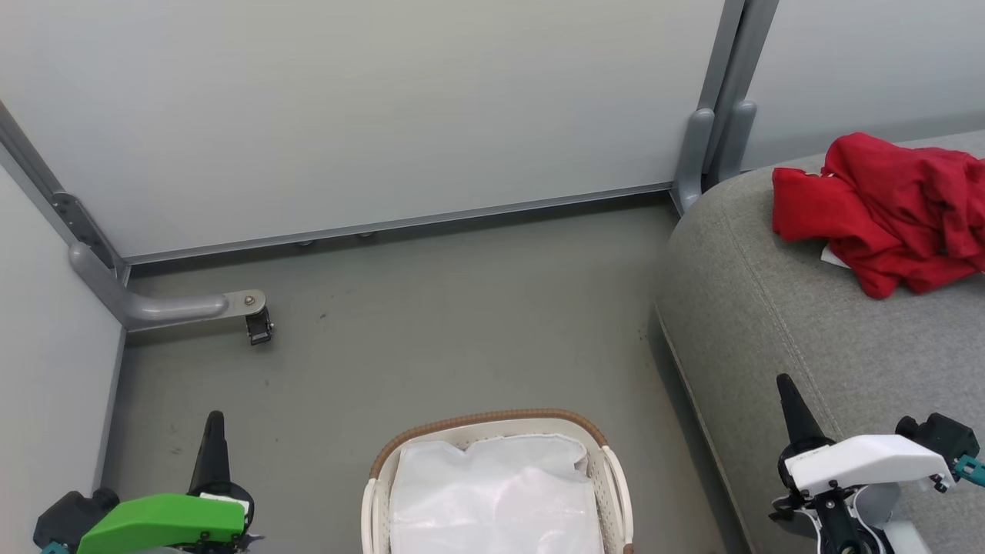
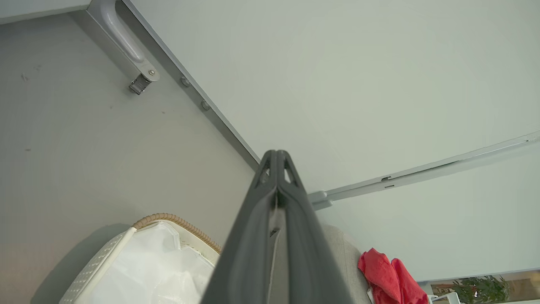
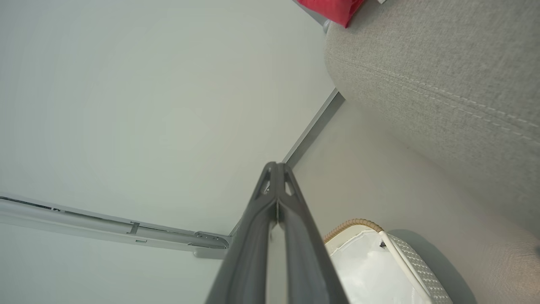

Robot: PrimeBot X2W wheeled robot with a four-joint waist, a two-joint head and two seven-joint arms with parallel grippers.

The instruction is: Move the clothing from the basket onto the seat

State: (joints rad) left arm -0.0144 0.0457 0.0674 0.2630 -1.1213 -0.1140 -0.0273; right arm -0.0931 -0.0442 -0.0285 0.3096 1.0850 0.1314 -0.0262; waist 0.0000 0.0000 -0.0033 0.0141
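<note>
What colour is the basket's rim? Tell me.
Brown woven rim on the white basket; clearest in the head view.

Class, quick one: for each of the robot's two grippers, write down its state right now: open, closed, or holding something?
Left gripper: closed, holding nothing.
Right gripper: closed, holding nothing.

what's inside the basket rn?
Inside the basket, just the crumpled white liner; no red fabric visible. The clothing lies on the seat. The basket's near end is cut off by the picture edge, and anything under the liner's folds is hidden.
</note>
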